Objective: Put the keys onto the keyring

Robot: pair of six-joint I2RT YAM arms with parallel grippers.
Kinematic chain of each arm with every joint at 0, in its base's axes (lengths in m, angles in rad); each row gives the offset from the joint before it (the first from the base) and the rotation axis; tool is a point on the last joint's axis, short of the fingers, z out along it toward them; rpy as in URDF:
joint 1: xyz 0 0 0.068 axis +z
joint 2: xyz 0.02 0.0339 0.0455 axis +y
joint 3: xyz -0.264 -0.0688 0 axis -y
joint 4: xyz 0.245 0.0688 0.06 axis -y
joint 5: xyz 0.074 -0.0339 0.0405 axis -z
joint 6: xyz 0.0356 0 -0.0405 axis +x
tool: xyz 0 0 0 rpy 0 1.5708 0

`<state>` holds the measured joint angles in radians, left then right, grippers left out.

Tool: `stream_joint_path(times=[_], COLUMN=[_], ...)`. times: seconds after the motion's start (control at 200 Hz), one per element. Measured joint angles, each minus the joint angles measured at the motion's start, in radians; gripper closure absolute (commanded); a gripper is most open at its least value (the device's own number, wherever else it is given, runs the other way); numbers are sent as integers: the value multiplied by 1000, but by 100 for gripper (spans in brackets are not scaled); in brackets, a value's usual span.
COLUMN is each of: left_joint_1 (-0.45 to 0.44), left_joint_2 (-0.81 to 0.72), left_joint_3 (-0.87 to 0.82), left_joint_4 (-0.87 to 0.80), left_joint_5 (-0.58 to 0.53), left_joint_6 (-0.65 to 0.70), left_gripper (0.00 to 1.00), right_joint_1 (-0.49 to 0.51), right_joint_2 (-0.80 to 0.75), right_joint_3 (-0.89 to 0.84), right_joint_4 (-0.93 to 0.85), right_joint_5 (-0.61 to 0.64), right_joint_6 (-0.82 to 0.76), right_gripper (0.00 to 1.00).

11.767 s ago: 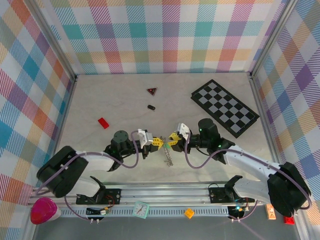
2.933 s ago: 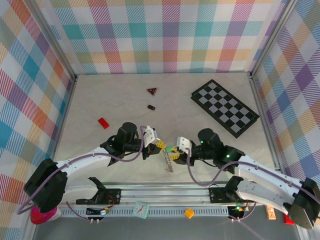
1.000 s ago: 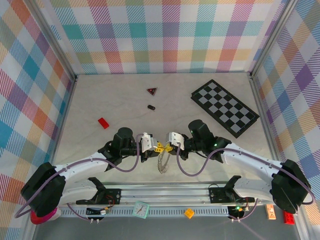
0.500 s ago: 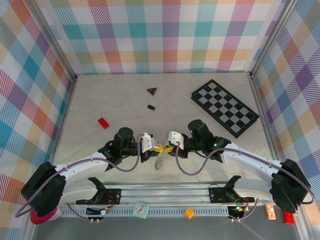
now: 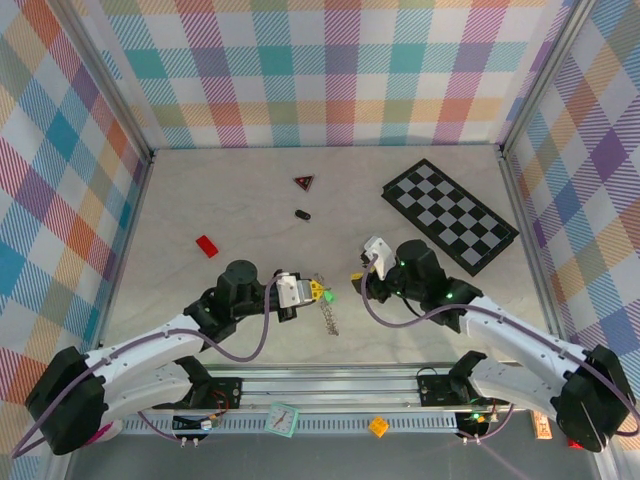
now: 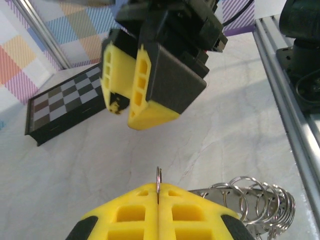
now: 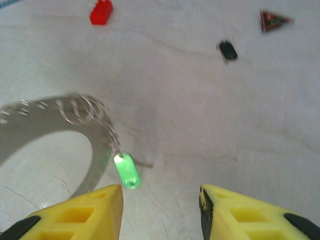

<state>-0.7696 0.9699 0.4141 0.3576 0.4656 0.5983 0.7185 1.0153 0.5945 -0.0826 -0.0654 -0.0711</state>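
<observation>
1. In the overhead view, the yellow-tipped left tool [image 5: 316, 293] sits just left of the frame's centre, low on the pale marbled worktop [image 5: 220, 200]. Its jaws are clenched on the thin silvery metal keyring [image 5: 324, 306].
2. From that pinch the keyring runs as a narrow strand. Its long axis goes almost straight down the frame with a slight lean to the right, and the free end points at the bottom edge.
3. The tiny silvery-grey metal rings [image 5: 331, 324] make a toothed fringe along the strand's lower part (single rings are too small to tell apart).
4. In the left wrist view the two yellow fingers [image 6: 200, 220] meet at bottom centre. A thin edge of the ring stands upright out of their seam, and silver coils bunch at lower right.
5. The right tool [image 5: 358, 278] is just right of centre, apart from the keyring and released. In its own view the yellow fingers stand wide apart along the bottom edge with only bare worktop showing in the gap.
6. That view also shows a translucent green oval tag [image 7: 127, 171] hanging from silver loops at centre left. A red plastic brick [image 7: 100, 11] lies at upper left, a small black oval piece [image 7: 228, 51] right of centre, and a dark red triangle [image 7: 273, 19] at upper right.
7. A black-and-white chequered board [image 5: 450, 215] lies tilted at the overhead view's upper right.
</observation>
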Motion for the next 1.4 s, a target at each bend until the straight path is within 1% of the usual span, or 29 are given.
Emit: stream_joint_path(times=[0.085, 0.175, 0.38, 0.6, 0.78, 0.885, 1.0, 1.145, 1.285, 1.4], left_joint_1=[-5, -8, -9, -12, -11, 10, 46, 73, 74, 74], left_joint_2=[-18, -32, -64, -149, -269, -338, -396, -422, -419, -408], left_joint_3=[0, 0, 0, 2, 3, 10, 21, 33, 34, 34], left_joint_4=[-22, -50, -122, -243, -338, -401, -461, -515, -537, -541], left_joint_5=[-33, -67, -155, -299, -468, -566, -643, -688, -692, -692], left_joint_6=[21, 31, 21, -61, -166, -235, -294, -341, -356, -357], left_gripper=[100, 100, 100, 100, 100, 100, 100, 100, 100, 100], right_joint_1=[0, 0, 0, 0, 0, 0, 0, 0, 0, 0], right_joint_2=[52, 119, 278, 479, 677, 797, 913, 1064, 1211, 1331], right_joint_3=[24, 87, 263, 460, 666, 790, 902, 1067, 1246, 1397], right_joint_4=[-33, -84, -190, -276, -309, -324, -336, -381, -422, -462], right_joint_5=[61, 122, 170, 167, 140, 115, 88, 84, 107, 144], right_joint_6=[69, 138, 219, 237, 252, 262, 266, 248, 215, 191], right_gripper=[59, 59, 59, 60, 58, 56, 53, 50, 49, 46])
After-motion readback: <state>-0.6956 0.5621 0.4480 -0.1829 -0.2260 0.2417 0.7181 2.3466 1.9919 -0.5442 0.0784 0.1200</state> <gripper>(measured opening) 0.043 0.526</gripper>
